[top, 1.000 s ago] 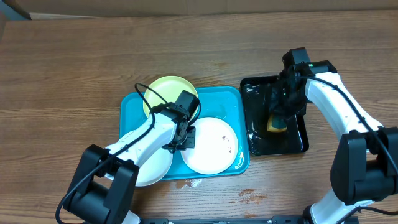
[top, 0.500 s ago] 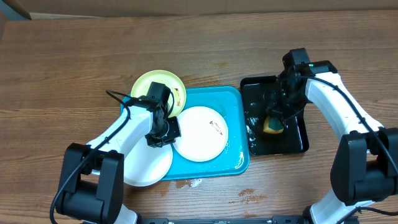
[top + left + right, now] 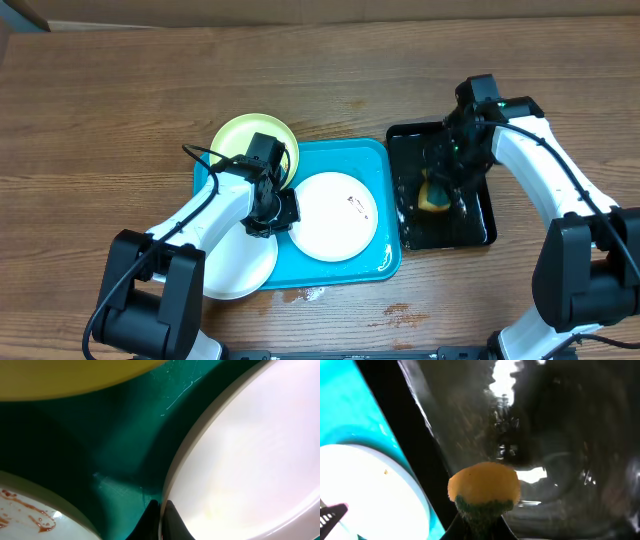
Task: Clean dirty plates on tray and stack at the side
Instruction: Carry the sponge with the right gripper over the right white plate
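Note:
The turquoise tray (image 3: 372, 165) holds a white plate (image 3: 335, 215) with small brown smears, also in the left wrist view (image 3: 250, 455). My left gripper (image 3: 278, 212) is shut on this plate's left rim (image 3: 161, 510). A pale yellow-green plate (image 3: 245, 140) overlaps the tray's top left corner. Another white plate (image 3: 240, 272) with red-brown smears (image 3: 25, 510) lies at the tray's bottom left. My right gripper (image 3: 440, 190) is shut on a yellow-and-green sponge (image 3: 484, 487) over the black tray (image 3: 480, 225).
The glossy black tray (image 3: 560, 435) holds wet residue and stands right of the turquoise tray. Spilled drops mark the wooden table (image 3: 400, 315) in front of the trays.
My left gripper moved the white plate left, then slightly right and down on the tray. The right gripper shifted the sponge a little left in the black tray.

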`<state>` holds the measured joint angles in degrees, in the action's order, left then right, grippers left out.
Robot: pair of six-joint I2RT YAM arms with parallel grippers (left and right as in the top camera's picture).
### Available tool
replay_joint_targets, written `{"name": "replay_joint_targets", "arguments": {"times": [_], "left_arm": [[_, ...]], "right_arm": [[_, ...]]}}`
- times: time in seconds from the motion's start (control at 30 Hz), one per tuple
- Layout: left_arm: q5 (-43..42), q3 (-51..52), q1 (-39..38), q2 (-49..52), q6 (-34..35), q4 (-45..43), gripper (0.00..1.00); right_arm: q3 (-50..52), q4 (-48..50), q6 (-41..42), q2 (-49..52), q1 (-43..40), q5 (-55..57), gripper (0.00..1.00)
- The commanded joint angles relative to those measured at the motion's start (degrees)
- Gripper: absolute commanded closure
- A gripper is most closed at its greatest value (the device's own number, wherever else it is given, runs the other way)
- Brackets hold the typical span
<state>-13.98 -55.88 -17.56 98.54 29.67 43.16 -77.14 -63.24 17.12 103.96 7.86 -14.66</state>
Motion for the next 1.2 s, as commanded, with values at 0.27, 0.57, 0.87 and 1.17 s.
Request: {"name": "replay_joint_targets", "arguments": {"times": [0.27, 0.57, 0.87, 1.17], "left_arm": [[-0.7, 0.4, -0.2, 0.5, -0.3, -1.0, 0.96], [-0.6, 0.4, -0.2, 0.6, -1.4, -1.0, 0.96], [-0.7, 0.4, -0.2, 0.6, -2.7, -1.0, 0.96], [-0.7, 0.4, -0.2, 0.6, -4.0, -1.0, 0.96]], "right_arm": [[-1.7, 6.8, -2.8, -2.8, 2.8, -23.2, 0.96], [-1.7, 13.7, -5.8, -2.8, 16.8, -4.9, 0.96], [-0.3, 24.0, -17.7, -1.1, 29.2, 13.7, 0.96], [3.2, 33.2, -23.9, -1.0, 30.1, 14.2, 0.96]]}}
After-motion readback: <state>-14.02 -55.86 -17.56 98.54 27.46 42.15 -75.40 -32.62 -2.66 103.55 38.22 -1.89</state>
